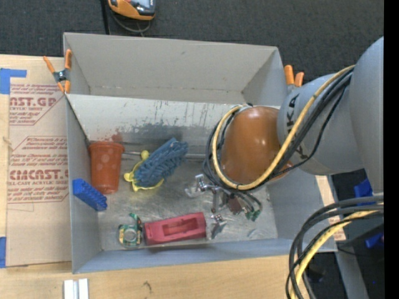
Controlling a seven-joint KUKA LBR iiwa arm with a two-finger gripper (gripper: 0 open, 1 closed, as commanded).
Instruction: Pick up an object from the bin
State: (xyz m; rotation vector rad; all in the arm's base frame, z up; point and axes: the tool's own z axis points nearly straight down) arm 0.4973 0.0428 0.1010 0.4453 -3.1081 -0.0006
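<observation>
Camera view, looking down into the grey metal bin [174, 67]. The arm [340, 123] entered from the right, its orange wrist cover [249, 143] ringed by yellow and black cables [216, 143], and the gripper [209, 205] was low over the bin floor right of centre. Its two metal fingers [216, 225] stood spread apart, with nothing between them; the nearer one lay just beside the right end of a flat red block [174, 229] with a slot in its top face, though whether it touched the block could not be told. That block, the thing nearest the gripper, lay lengthwise along the bin's front wall, left of the gripper. At the block's left end, touching or almost touching it, was a small round green and metal piece [128, 234]. Further back, left of the gripper, a blue knobbly piece [160, 162] lay slantwise across a yellow piece [134, 180]. An orange cup [105, 166] was beside these at the left wall, and a blue toy brick [89, 195] lay just in front of the cup, against the same wall.
</observation>
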